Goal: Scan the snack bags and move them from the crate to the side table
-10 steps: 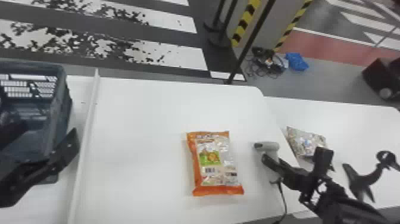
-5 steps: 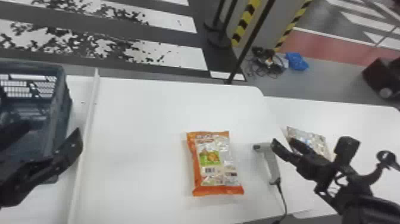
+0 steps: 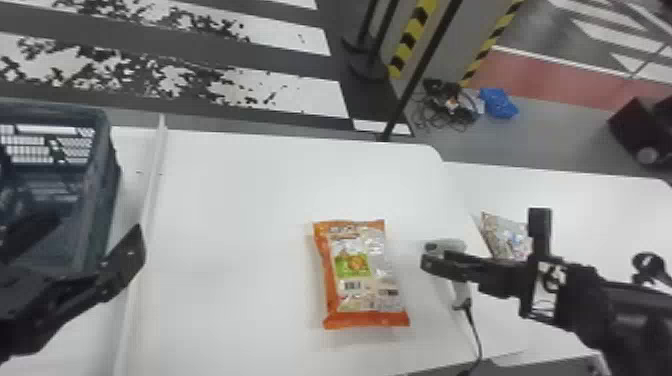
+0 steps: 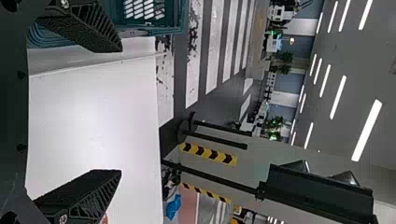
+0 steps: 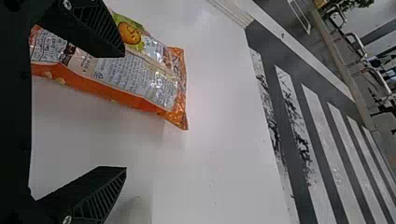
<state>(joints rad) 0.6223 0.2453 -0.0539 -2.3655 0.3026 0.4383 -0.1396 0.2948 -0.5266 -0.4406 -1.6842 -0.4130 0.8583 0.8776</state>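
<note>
**One bag across, one still to go**

Starting at your left, the crate (image 3: 100, 200) stands beside your left claw (image 4: 119, 111), which is spread and empty. You can't see all of the crate's inside, so you can't count what remains there.

Right of that claw, the orange snack bag (image 3: 357, 272) lies flat on the main surface (image 3: 235, 225), its printed barcode side up. It is out of the crate, but you can't tell whether it has been scanned.

Next comes the scanner (image 3: 442, 245), close by the fingertips of your right claw (image 5: 124, 111); that claw is also parted, gripping nothing. Beyond it, a second snack bag (image 3: 505, 235) rests on the side surface (image 3: 590, 190), so count that one as moved.

Left for you, by my reading: a scan of the orange bag if needed, its transfer rightward, then a crate check.
</note>
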